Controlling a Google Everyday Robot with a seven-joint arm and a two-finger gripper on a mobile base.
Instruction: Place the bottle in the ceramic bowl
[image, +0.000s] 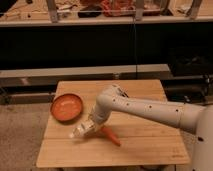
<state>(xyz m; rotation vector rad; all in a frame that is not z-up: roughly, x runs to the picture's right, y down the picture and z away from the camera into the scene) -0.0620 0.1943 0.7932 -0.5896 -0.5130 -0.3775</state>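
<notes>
The orange-red ceramic bowl (66, 107) sits on the left part of the wooden table (145, 150). The slim whitish bottle (79, 132) hangs tilted just off the table, right of and nearer than the bowl. My gripper (88, 127) is shut on the bottle's right end. The white arm (145, 109) reaches in from the right.
An orange carrot (111, 136) lies on the table just right of the gripper. A dark low shelf unit (100, 45) stands behind the table. The table's front edge runs well below the bottle.
</notes>
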